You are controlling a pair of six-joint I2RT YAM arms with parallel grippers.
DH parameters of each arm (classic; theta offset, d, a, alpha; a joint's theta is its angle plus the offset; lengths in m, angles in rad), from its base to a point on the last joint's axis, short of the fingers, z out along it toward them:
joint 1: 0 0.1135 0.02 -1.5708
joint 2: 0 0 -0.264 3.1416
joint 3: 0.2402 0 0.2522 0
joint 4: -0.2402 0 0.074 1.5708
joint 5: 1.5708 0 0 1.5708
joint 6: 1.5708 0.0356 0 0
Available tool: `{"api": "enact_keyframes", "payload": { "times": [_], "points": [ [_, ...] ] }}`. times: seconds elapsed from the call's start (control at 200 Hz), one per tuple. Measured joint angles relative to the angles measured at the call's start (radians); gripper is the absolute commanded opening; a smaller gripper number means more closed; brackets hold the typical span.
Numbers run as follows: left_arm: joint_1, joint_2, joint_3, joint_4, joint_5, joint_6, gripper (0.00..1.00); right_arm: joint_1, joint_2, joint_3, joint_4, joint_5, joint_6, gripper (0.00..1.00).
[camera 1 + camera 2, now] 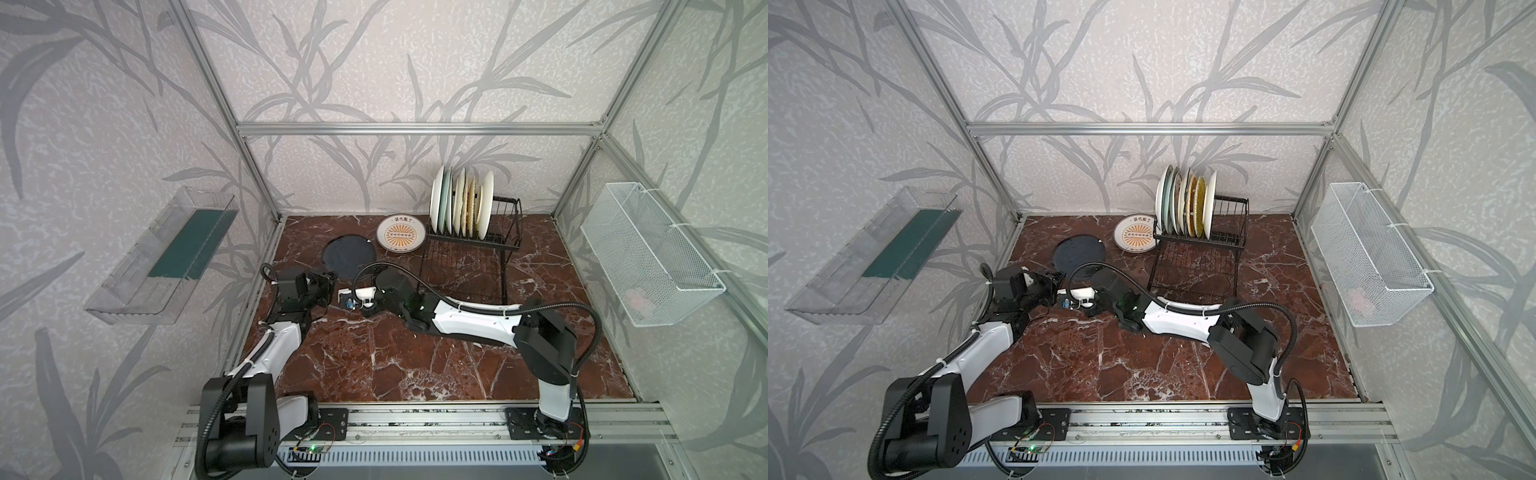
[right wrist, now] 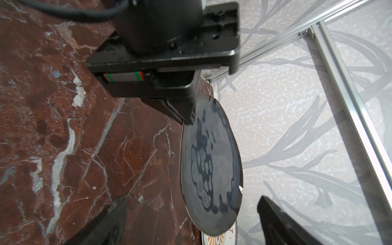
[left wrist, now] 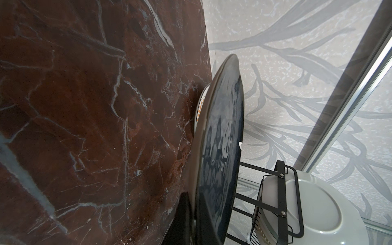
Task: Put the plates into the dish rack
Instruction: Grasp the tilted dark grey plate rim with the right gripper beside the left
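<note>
A glossy black plate (image 1: 348,257) (image 1: 1077,253) lies at the back left of the table, beside an orange-sunburst white plate (image 1: 401,234) (image 2: 220,238). My left gripper (image 1: 330,280) (image 3: 194,216) is shut on the black plate's (image 3: 220,131) near rim. My right gripper (image 1: 347,299) (image 2: 192,198) stands open just in front of that plate (image 2: 212,161), pointing at it, and holds nothing. The black wire dish rack (image 1: 465,266) (image 1: 1196,266) (image 3: 280,191) stands at the back right with several plates (image 1: 461,203) upright in its raised section.
A clear plastic bin (image 1: 166,257) hangs on the left wall. On the right wall hangs a white mesh basket (image 1: 648,253). Aluminium frame posts (image 1: 257,174) rise at the back corners. The two arms meet over the left middle of the marble table (image 1: 415,357).
</note>
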Motion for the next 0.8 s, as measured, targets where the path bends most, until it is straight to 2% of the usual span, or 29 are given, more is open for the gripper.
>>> {"api": "enact_keyframes", "payload": {
  "times": [0.185,0.5,0.71,0.8],
  "points": [
    [-0.008,-0.031,0.030,-0.069,-0.005,0.002,0.00,0.001,0.073,0.028,0.028,0.039,-0.076,0.90],
    [-0.022,-0.062,0.060,-0.135,-0.018,0.005,0.00,0.001,0.183,0.114,0.122,0.157,-0.157,0.72],
    [-0.016,-0.069,0.061,-0.154,-0.068,0.015,0.00,-0.001,0.213,0.154,0.156,0.193,-0.190,0.63],
    [-0.016,-0.070,0.062,-0.161,-0.082,0.018,0.00,-0.001,0.219,0.158,0.164,0.194,-0.198,0.56]
  ]
}}
